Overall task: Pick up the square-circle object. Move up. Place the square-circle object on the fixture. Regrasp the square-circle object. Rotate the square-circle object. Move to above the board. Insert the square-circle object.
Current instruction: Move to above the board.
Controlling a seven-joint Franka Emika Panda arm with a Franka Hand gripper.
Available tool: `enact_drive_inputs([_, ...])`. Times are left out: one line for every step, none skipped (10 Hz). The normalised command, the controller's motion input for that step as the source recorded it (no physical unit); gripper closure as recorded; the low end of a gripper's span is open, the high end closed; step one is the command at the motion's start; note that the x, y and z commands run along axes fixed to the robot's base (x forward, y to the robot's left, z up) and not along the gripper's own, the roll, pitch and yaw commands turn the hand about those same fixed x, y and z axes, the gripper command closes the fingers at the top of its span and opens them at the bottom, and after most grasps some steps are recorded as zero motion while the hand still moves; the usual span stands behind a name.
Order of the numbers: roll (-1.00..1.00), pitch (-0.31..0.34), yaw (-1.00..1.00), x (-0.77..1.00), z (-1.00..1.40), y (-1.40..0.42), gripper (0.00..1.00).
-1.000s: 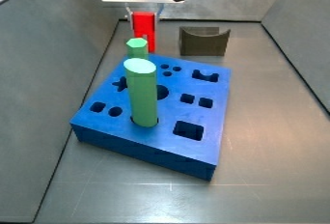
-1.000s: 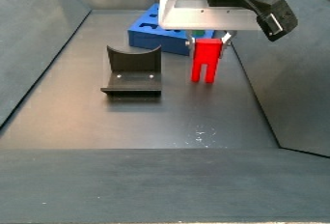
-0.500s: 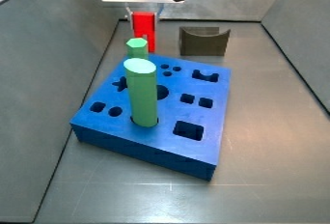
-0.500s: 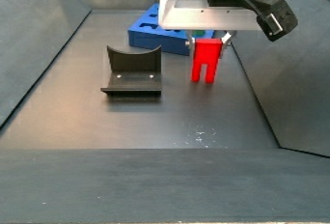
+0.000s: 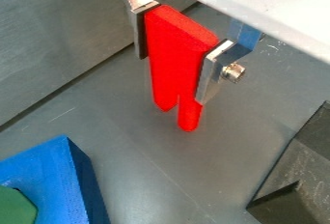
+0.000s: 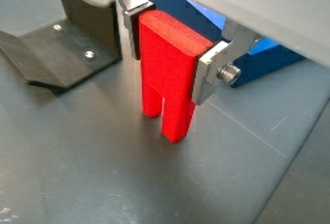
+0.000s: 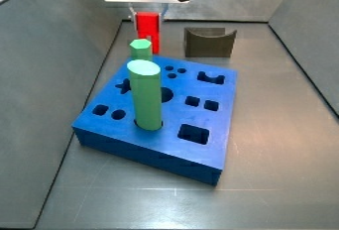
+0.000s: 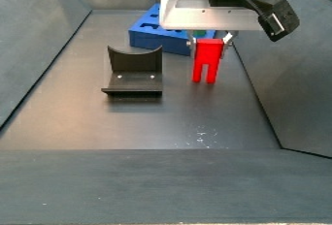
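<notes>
The board (image 7: 159,120) is the biggest thing near me: a flat blue square slab cut with many differently shaped holes, lying just beside my jaws. Two green cylinders stand upright in it, a tall one (image 7: 145,95) farther from my jaws and a shorter one (image 7: 141,49) close to them. The fixture (image 8: 131,71), a dark olive-grey bracket with a curved notch in its upright wall, sits on the grey floor (image 8: 155,122) on the other side of my jaws from the board, apart from what I hold.

My gripper (image 6: 171,47) is closed on the square-circle object (image 6: 171,73), my silver fingers (image 6: 214,71) pressing its two opposite flat faces near its top. It is a bright red peg, flat and rectangular in section, hanging upright with its narrower two-pronged end pointing down. Both wrist views show the prongs split by a slot; whether their tips touch the floor I cannot tell.
</notes>
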Motion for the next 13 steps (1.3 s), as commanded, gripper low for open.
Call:
enact_drive_inputs([0.21, -0.093, 0.09, -0.07, 1.00, 0.13, 1.00])
enact_drive_inputs([0.14, -0.054, 0.08, -0.07, 1.00, 0.11, 1.00])
enact_drive_inputs([0.08, -0.025, 0.06, -0.07, 1.00, 0.11, 1.00])
enact_drive_inputs([0.00, 0.013, 0.04, -0.06, 1.00, 0.10, 1.00])
enact_drive_inputs([-0.04, 0.020, 0.03, -0.06, 1.00, 0.09, 1.00])
enact_drive_inputs([-0.10, 0.017, 0.01, -0.06, 1.00, 0.08, 1.00])
enact_drive_inputs([-0.13, 0.014, 0.00, -0.06, 1.00, 0.08, 1.00])
enact_drive_inputs([-0.15, 0.015, -0.02, -0.06, 1.00, 0.07, 1.00])
enact_drive_inputs([-0.16, 0.017, -0.03, -0.06, 1.00, 0.06, 1.00])
enact_drive_inputs([-0.17, 0.021, -0.03, -0.06, 1.00, 0.06, 1.00])
enact_drive_inputs([-0.16, 0.024, -0.03, -0.05, 1.00, 0.05, 1.00])
enact_drive_inputs([-0.15, 0.030, -0.03, -0.05, 1.00, 0.05, 1.00])
enact_drive_inputs([-0.15, 0.031, -0.03, -0.04, 1.00, 0.04, 1.00])
